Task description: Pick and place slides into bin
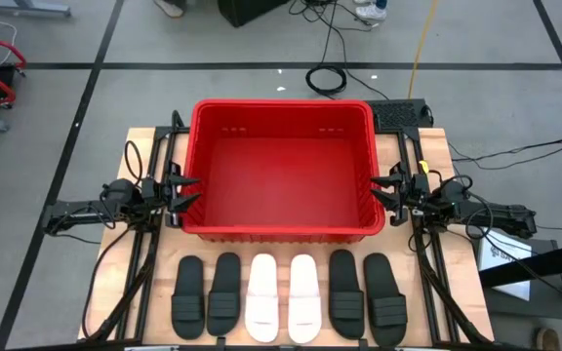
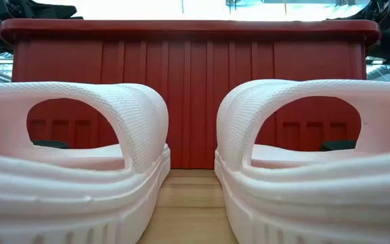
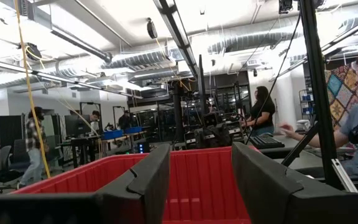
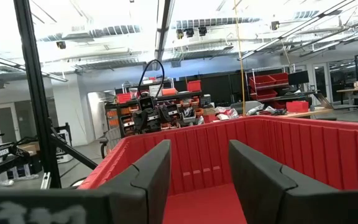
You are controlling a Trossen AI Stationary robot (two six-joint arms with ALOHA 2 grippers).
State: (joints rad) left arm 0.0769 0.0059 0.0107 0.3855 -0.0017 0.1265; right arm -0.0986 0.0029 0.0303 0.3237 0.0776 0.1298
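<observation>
Nothing binned yet, by my read: all six flat wide-strap slides, four black (image 1: 224, 292) and two white (image 1: 261, 297), sit in a row at the table's near edge. Beyond them the big red ribbed plastic crate (image 1: 284, 232) is empty. My left gripper (image 1: 185, 189) and right gripper (image 1: 386, 191) sit at its side rims, fingers apart, holding nothing.

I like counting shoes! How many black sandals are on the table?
4. Two black slides lie at the row's left end, two at its right end, flanking the white pair, in front of the empty red bin. None looks hidden.
</observation>
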